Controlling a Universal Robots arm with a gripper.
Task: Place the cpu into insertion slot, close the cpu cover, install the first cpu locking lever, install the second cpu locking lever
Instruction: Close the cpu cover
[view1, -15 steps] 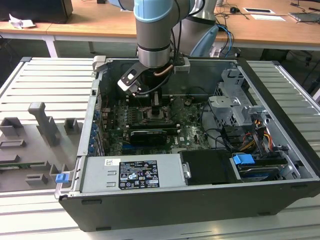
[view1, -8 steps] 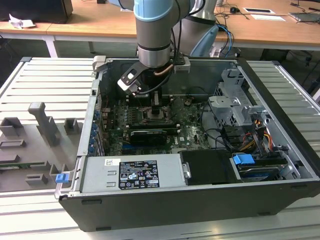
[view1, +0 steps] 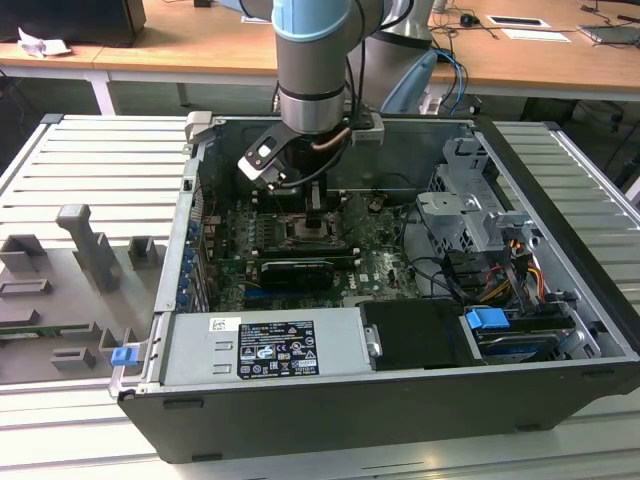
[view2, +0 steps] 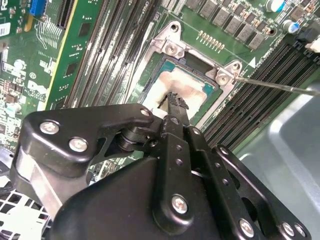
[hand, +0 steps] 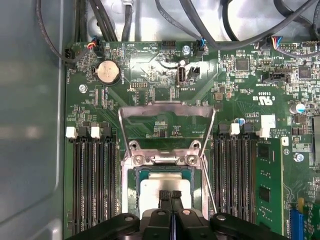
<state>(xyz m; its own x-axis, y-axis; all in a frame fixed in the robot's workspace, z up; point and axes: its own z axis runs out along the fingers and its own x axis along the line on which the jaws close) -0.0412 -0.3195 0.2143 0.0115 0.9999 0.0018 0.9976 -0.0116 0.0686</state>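
The black gripper (hand: 170, 196) has its fingers pressed together with nothing between them, directly above the insertion slot (hand: 127, 192). Whether the tips actually touch the chip is hard to tell. The cpu (hand: 152, 195) lies flat inside the slot, a pale, smooth metal square. It is probably light, stiff and slick on top, with a delicate underside, so its opposite edges look the safest hold. Beyond the slot, the cpu cover (hand: 167, 109), a thin silver frame, is hinged open. Long black memory slots (hand: 92, 185) flank the slot on the green board.
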